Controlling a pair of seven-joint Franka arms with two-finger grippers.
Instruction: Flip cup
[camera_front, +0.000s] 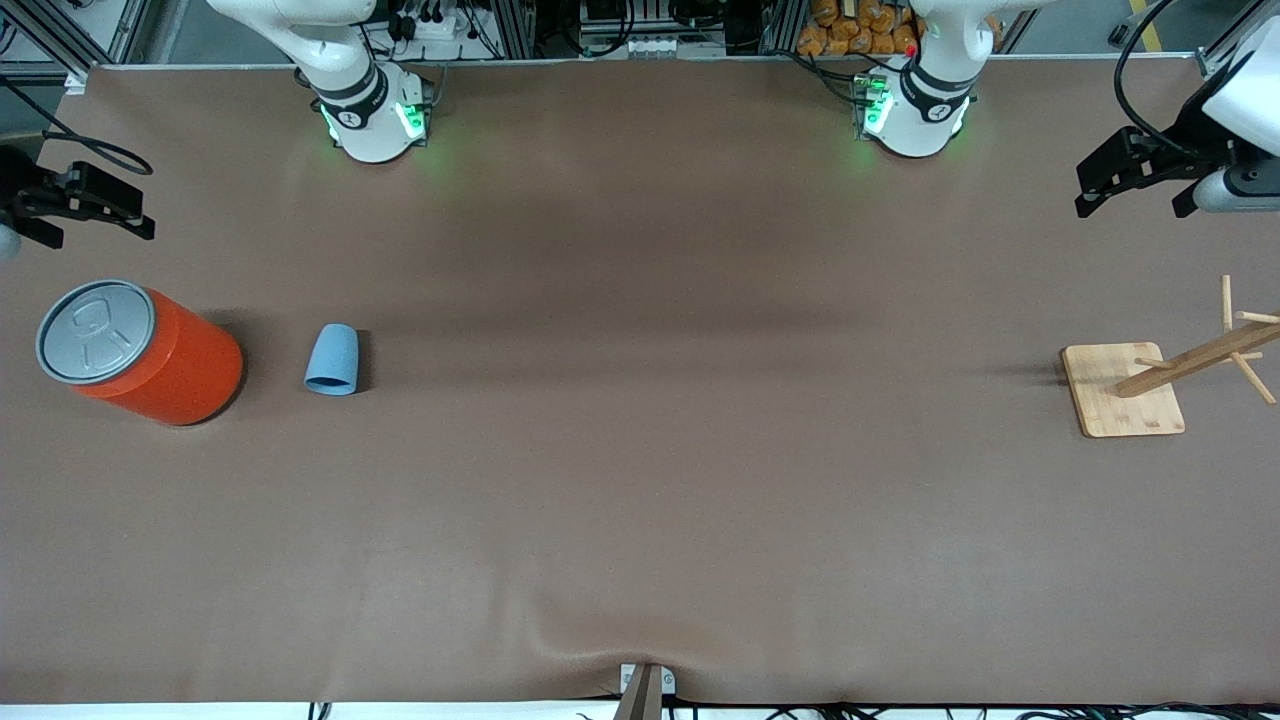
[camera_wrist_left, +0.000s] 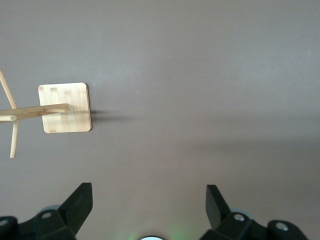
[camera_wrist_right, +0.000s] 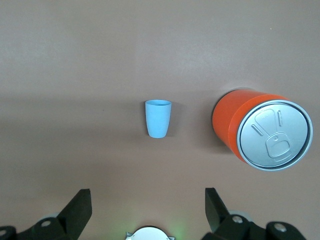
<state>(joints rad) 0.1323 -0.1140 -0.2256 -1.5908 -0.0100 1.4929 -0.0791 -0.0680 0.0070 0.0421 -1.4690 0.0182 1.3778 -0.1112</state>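
The cup (camera_front: 332, 359) is small and light blue. It lies on its side on the brown table, wide mouth toward the front camera, beside the orange can at the right arm's end. The right wrist view shows the cup (camera_wrist_right: 158, 118) too, well clear of the fingers. My right gripper (camera_front: 125, 207) hangs open in the air above the table's end near the can, with nothing between its fingers. My left gripper (camera_front: 1092, 190) hangs open and empty over the left arm's end of the table. Both show wide black fingers in their wrist views: right gripper (camera_wrist_right: 148, 197), left gripper (camera_wrist_left: 149, 192).
A big orange can (camera_front: 150, 355) with a grey lid stands beside the cup, toward the table's end. A wooden peg rack on a square bamboo base (camera_front: 1110, 400) stands at the left arm's end and also shows in the left wrist view, peg rack (camera_wrist_left: 65, 107).
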